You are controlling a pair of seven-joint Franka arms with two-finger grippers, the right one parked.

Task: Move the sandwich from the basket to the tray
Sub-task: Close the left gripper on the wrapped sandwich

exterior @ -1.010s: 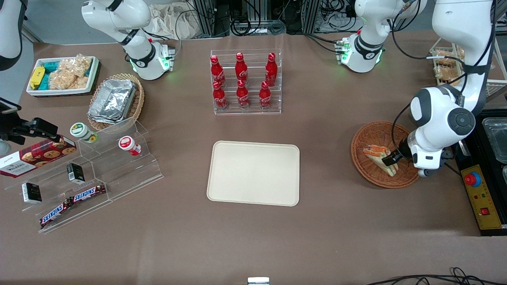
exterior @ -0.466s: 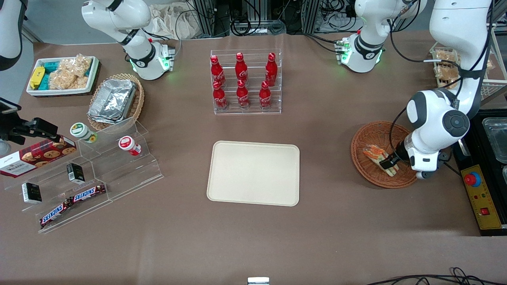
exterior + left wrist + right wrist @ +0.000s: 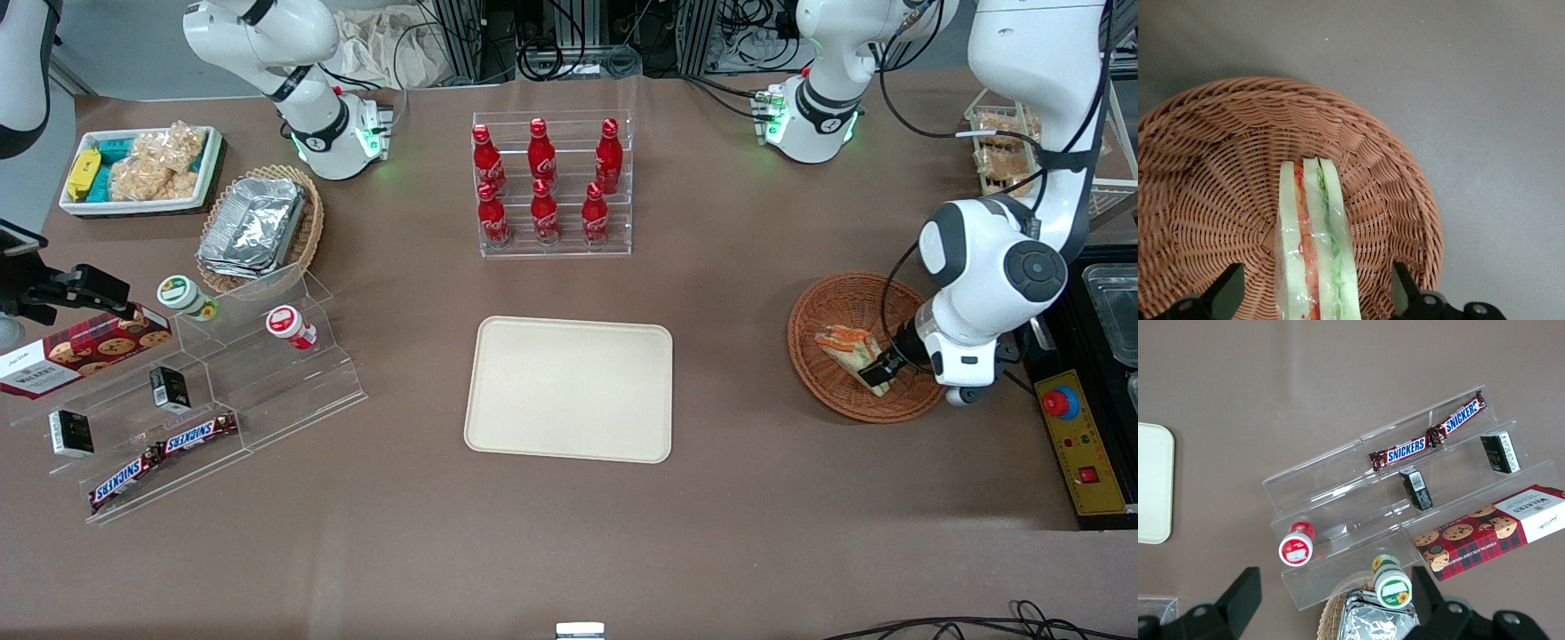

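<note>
The sandwich [image 3: 846, 348], a clear-wrapped white wedge with orange-red and green layers, lies in the reddish-brown woven basket [image 3: 836, 298] toward the working arm's end of the table. My gripper [image 3: 880, 366] hangs low over the basket, open, with one finger on each side of the sandwich [image 3: 1313, 233] and a gap on both sides. In the left wrist view the gripper [image 3: 1316, 270] straddles the wedge's wide end above the basket's weave [image 3: 1218, 173]. The cream tray [image 3: 569, 388] lies bare at the table's middle.
A rack of red bottles [image 3: 551, 182] stands farther from the camera than the tray. A control box with a red button [image 3: 1080, 440] sits beside the basket at the table's end. An acrylic snack stand [image 3: 204, 391] and a foil-filled tan basket [image 3: 258, 227] lie toward the parked arm's end.
The wrist has shifted a little over the basket, first toward the tray and then back. The sandwich still lies in the basket between the open fingers.
</note>
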